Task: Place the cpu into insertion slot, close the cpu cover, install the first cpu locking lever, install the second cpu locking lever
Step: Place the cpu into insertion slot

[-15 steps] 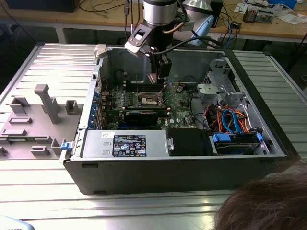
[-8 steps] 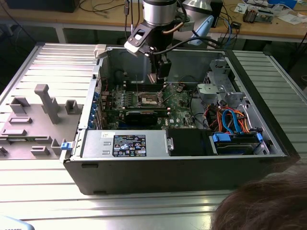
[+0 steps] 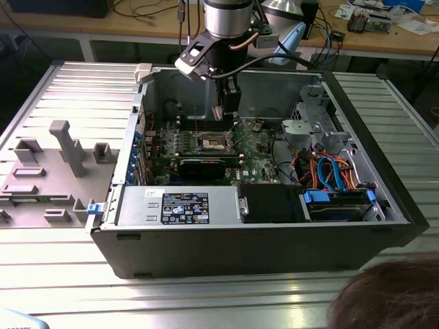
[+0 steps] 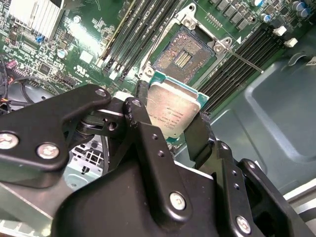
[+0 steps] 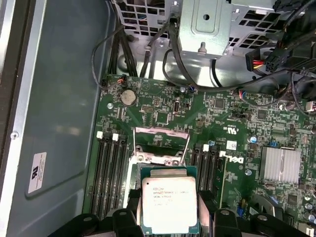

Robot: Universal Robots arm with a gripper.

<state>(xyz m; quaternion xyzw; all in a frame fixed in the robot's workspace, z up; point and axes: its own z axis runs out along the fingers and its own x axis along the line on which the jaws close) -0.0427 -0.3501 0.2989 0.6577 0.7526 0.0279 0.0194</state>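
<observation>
Zero of four steps complete, by my reading. The gripper (image 4: pixel 170 117) has its jaws closed on the cpu (image 4: pixel 173 111), pinching it by two opposite edges, metal top facing the wrist cameras. The chip hangs above the insertion slot (image 4: pixel 181 53), apart from it and not yet seated. The cpu cover (image 5: pixel 161 132) looks swung up and open. A thin rod I take for a locking lever (image 4: pixel 244 61) stands free beside the socket. Seating, cover and both levers remain undone.

View notes: the second wrist view gives me the socket's bare dark centre and shiny rim just past the chip. The first wrist view gives the chip's flat top (image 5: pixel 169 205) and the raised cover frame beyond it. The exterior view adds the arm reaching down into the open computer case (image 3: pixel 226 247), gripper (image 3: pixel 226 110) near the green board (image 3: pixel 257 161).
</observation>
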